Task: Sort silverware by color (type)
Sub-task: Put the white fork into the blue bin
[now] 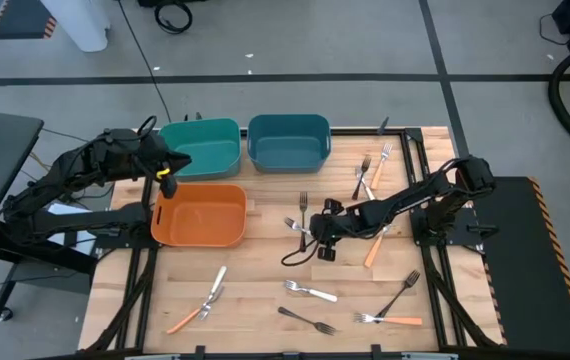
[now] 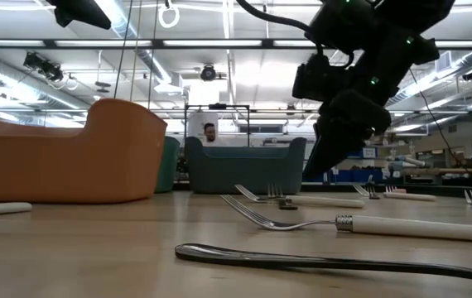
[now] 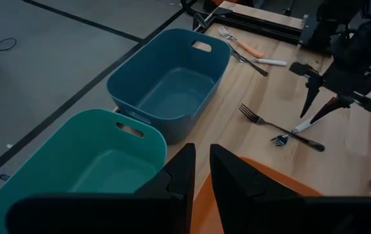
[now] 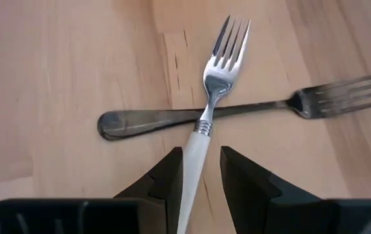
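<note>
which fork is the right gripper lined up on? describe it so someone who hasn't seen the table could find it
Start at the blue bin at the table's far edge and come toward the middle of the table, where the right gripper hovers. Under it two forks cross. The target is the white-handled fork, lying on top of the dark fork; its pale handle runs between the open fingers, unlike its all-dark neighbour.

A grey floor (image 1: 295, 40) crossed by dark lines surrounds the pale wooden worktop (image 1: 255, 290). Long ceiling lights (image 2: 219, 51) glow over the room, where a person (image 2: 209, 131) sits far behind.
</note>
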`<state>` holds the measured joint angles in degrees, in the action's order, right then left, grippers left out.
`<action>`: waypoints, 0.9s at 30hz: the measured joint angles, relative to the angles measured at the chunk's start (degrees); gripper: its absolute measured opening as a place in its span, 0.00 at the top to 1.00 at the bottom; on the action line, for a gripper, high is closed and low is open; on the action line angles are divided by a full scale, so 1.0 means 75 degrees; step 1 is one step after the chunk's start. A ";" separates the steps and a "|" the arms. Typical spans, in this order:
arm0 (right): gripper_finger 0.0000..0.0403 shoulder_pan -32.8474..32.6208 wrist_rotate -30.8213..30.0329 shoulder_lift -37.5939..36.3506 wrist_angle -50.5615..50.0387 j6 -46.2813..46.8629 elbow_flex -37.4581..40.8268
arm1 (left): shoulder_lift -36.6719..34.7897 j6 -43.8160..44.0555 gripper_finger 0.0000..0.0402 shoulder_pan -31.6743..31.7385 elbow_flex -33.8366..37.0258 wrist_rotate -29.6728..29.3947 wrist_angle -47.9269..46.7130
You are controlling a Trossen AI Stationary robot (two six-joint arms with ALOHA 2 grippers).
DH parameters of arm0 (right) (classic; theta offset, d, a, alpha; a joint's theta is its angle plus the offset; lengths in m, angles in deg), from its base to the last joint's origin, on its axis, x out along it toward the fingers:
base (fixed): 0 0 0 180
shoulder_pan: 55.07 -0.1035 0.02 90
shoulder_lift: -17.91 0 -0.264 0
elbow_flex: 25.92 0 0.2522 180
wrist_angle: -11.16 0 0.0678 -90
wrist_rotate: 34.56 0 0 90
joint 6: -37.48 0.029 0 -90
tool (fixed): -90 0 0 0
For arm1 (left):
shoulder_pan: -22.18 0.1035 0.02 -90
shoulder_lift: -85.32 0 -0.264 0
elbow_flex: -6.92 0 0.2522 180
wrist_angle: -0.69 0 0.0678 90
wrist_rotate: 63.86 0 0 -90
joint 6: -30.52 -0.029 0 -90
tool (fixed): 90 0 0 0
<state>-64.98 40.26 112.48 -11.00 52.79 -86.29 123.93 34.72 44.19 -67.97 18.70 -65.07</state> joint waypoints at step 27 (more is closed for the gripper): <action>0.88 0.0032 0.0025 0.1143 -0.0289 0.1398 -0.0443 | 0.0442 0.0001 0.86 0.0026 0.0006 -0.0073 0.0151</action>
<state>-64.74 40.45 121.05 -13.17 63.27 -89.61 127.25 34.73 44.39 -67.92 18.15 -63.94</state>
